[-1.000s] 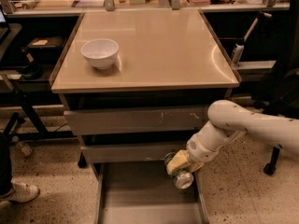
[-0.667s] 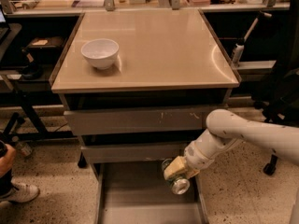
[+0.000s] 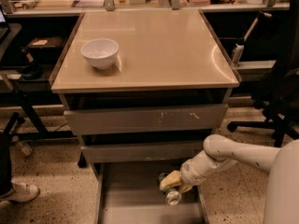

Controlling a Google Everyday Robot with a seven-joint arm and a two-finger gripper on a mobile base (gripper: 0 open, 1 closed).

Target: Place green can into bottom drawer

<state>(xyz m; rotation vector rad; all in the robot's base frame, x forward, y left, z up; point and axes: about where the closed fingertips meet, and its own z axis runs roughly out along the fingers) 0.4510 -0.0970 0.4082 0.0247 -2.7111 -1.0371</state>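
So the gripper (image 3: pixel 169 185) is down low at the near right of the cabinet, over the open bottom drawer (image 3: pixel 126 197); it's clamped around the green can (image 3: pixel 173 198), tan fingers (image 3: pixel 171 180) wrapped across the can's middle. The can is tilted, one shiny silver end pointing near and down, the other poking out on the far left side of the fingers. Honestly you can barely see any green because the fingers cover most of the side. The can hangs over the right part of the drawer's plain grey floor; whether it's touching the floor, I can't tell.

The white arm (image 3: pixel 233 155) comes in from the right edge, bent down towards the drawer.

The drawer is pulled out towards the near side, sitting under the middle drawer front (image 3: pixel 140 151); above that is the top drawer front (image 3: pixel 140 119) with white scratch marks on its right half. On the beige tabletop (image 3: pixel 163 45) there's a white bowl (image 3: pixel 100 53) at the left, well apart from everything else. A white shoe (image 3: pixel 18 192) shows at the left edge on the speckled floor (image 3: pixel 56 190).
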